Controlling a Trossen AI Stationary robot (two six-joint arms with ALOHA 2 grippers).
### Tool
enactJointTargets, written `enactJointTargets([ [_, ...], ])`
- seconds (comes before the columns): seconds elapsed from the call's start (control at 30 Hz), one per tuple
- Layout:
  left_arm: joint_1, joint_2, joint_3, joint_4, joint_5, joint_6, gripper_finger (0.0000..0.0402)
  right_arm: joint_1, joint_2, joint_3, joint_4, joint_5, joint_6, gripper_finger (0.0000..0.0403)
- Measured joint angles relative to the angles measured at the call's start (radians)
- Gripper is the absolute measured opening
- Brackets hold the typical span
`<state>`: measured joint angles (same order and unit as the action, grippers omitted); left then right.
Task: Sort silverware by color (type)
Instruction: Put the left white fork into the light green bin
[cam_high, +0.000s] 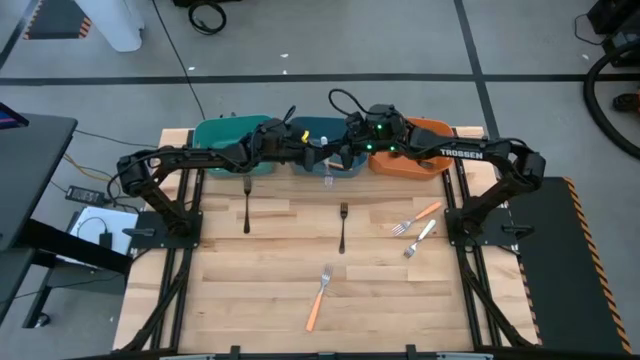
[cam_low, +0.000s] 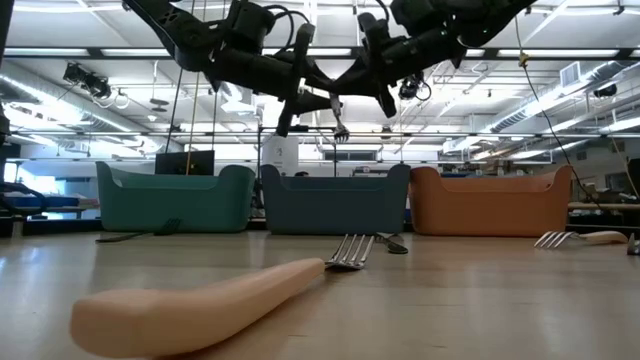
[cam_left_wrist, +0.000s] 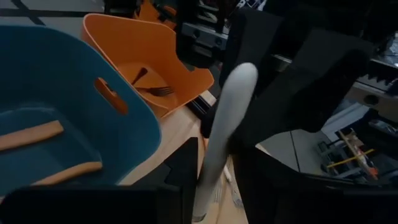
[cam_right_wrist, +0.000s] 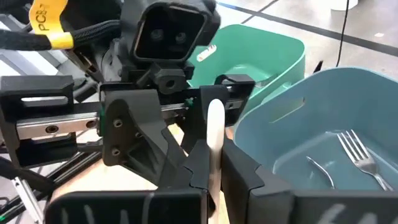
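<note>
A white fork (cam_low: 338, 122) hangs in the air between my two grippers, above the near wall of the blue bin (cam_high: 322, 132). Its pale handle shows in the left wrist view (cam_left_wrist: 227, 118) and in the right wrist view (cam_right_wrist: 216, 127). My left gripper (cam_high: 312, 153) reaches in from the left and my right gripper (cam_high: 345, 153) from the right. Only the right one is shut on the fork. The teal bin (cam_high: 232, 133) stands to the left and the orange bin (cam_high: 418, 160) to the right. My left gripper is still part open around the white fork's handle (cam_left_wrist: 208, 171), coming about level from the table's left. The fork is lifted clear, and its tines (cam_low: 341, 129) point down below the grippers. My right gripper pinches the same handle (cam_right_wrist: 215, 149) between its two fingers, coming about level from the table's right, facing the left gripper. Which stretch of the handle each gripper has cannot be told.
On the table lie two black forks (cam_high: 247, 205) (cam_high: 343, 228), two orange-handled forks (cam_high: 418, 217) (cam_high: 320, 298) and a white fork (cam_high: 420, 238). The blue bin holds orange-handled forks (cam_left_wrist: 31, 135). The orange bin holds black forks (cam_left_wrist: 152, 89).
</note>
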<state>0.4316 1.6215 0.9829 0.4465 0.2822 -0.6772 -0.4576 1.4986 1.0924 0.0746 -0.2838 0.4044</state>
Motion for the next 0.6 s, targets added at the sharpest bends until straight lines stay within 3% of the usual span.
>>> enactJointTargets([
  [0.27,-0.003,0.000,0.000,0.000,0.004,0.019,0.0051,0.004,-0.001,0.000,0.000,0.018,0.009,0.0025],
  [0.6,0.017,0.000,0.000,-0.016,0.008,0.036,0.0041,-0.002,-0.002,0.000,0.022,0.043,0.002,0.0102],
])
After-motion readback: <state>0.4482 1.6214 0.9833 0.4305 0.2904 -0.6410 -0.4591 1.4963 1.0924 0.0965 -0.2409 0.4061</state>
